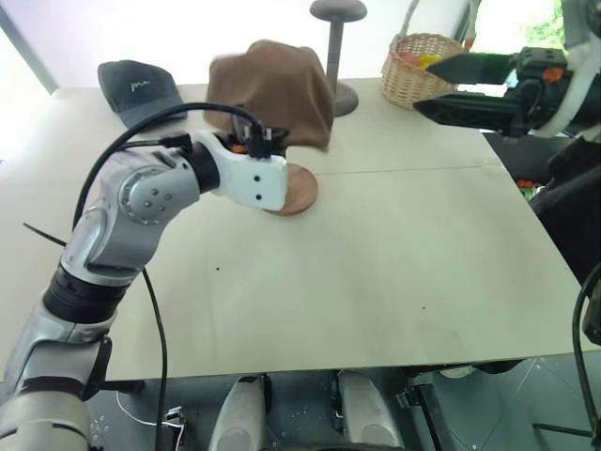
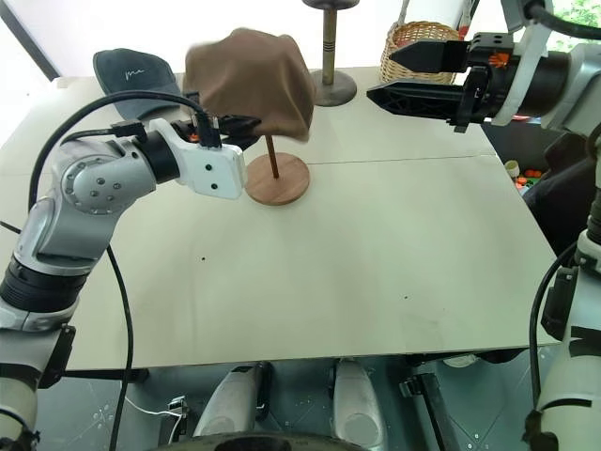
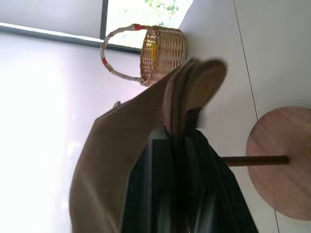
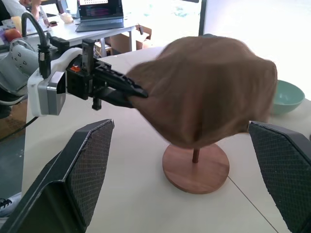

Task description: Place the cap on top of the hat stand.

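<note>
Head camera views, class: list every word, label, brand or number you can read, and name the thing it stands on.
White script on the front of the dark navy baseball cap: too small to read for certain.
Brown cap, hat stand, wicker basket: no writing visible.

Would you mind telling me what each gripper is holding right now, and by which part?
The left gripper is shut on the cap's edge, pinching the fabric while the cap drapes over the hat stand. The right gripper is open, holding nothing.
</note>
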`<state>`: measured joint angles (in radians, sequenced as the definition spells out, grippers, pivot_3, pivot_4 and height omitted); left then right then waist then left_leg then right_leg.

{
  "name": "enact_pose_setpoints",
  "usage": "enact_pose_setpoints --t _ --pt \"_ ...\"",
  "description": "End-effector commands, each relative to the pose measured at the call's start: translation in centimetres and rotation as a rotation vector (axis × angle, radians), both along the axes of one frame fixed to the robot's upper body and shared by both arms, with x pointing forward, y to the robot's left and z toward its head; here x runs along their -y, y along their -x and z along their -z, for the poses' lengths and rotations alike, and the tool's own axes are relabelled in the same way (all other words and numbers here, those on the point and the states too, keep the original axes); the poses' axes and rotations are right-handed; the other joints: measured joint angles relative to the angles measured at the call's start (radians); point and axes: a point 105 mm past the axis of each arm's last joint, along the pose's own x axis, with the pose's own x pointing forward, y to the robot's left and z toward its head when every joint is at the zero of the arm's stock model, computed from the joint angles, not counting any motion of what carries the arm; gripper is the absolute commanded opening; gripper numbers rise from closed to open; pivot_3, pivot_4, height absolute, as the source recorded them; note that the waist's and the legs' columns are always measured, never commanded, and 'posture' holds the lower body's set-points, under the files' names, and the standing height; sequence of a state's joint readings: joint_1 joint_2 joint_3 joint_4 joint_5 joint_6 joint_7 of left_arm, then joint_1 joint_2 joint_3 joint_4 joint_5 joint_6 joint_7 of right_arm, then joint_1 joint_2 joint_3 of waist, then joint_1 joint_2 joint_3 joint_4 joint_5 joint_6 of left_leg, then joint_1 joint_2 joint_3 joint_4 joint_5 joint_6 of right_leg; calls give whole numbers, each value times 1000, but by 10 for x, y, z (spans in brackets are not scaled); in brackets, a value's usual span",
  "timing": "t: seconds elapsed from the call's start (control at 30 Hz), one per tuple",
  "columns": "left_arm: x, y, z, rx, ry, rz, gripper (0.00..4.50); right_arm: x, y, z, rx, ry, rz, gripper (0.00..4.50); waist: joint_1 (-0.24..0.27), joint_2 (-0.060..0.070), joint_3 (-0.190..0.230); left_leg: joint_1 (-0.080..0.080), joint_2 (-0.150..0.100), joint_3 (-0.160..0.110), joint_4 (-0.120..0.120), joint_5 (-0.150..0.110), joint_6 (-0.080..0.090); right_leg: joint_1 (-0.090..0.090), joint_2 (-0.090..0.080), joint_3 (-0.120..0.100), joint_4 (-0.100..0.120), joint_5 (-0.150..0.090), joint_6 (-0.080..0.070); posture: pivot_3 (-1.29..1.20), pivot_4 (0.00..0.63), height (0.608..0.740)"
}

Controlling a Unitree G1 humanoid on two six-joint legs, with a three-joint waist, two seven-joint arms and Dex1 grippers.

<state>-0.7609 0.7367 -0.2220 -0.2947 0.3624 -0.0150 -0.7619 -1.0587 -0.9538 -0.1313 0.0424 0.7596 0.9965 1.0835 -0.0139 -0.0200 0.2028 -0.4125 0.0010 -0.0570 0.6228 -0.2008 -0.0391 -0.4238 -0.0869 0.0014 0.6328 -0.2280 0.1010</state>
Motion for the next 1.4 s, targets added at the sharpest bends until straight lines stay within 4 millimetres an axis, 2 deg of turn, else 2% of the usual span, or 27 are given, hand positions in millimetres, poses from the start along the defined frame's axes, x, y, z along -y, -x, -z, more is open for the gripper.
enact_pose_setpoints --t 0.03,0.2,0.37,0.6,0.77,0.9,1.07,1.2,1.33,1.4 --pt "0 4 -12 59 13 9 36 1 11 -16 74 -18 -7 4500 0 0 0 0 0 0 0 0 0 0 0 0 0 0 0 0 150 740" --pt "-6 5 -23 123 76 56 36 2 11 -15 74 -15 -4 4500 -1 0 0 0 0 0 0 0 0 0 0 0 0 0 0 0 150 740" --pt "-13 18 -39 217 108 226 36 3 11 -15 83 -3 -1 4500 -1 0 0 0 0 0 0 0 0 0 0 0 0 0 0 0 150 740" --pt "-47 39 -50 240 169 451 36 4 14 -17 93 3 -8 4500 0 0 0 0 0 0 0 0 0 0 0 0 0 0 0 0 150 740" --pt "-68 27 -55 290 146 478 36 4 15 -18 94 5 -10 4500 3 0 0 0 0 0 1 0 0 0 0 0 0 0 0 0 150 740" --pt "-71 21 -46 299 108 514 36 3 15 -20 99 7 -12 4500 1 0 0 -2 0 0 3 0 0 0 0 0 0 0 0 0 150 740" --pt "-71 13 -22 249 80 533 36 1 16 -23 103 17 -17 4500 1 0 0 -2 0 0 3 0 0 0 0 0 0 1 0 0 150 740" --pt "-72 7 -11 219 88 517 36 -1 16 -24 104 23 -20 4500 0 0 0 -2 0 0 4 0 0 0 0 0 0 1 0 0 150 740" --pt "-77 3 -10 199 99 483 1683 -2 16 -25 104 26 -28 4500 0 0 0 -2 0 0 4 0 1 -1 0 0 0 1 0 0 150 740" --pt "-81 2 -9 193 92 465 2756 -3 15 -24 104 24 -30 4500 0 0 0 -3 0 0 4 0 1 -1 0 0 0 1 0 0 150 740"
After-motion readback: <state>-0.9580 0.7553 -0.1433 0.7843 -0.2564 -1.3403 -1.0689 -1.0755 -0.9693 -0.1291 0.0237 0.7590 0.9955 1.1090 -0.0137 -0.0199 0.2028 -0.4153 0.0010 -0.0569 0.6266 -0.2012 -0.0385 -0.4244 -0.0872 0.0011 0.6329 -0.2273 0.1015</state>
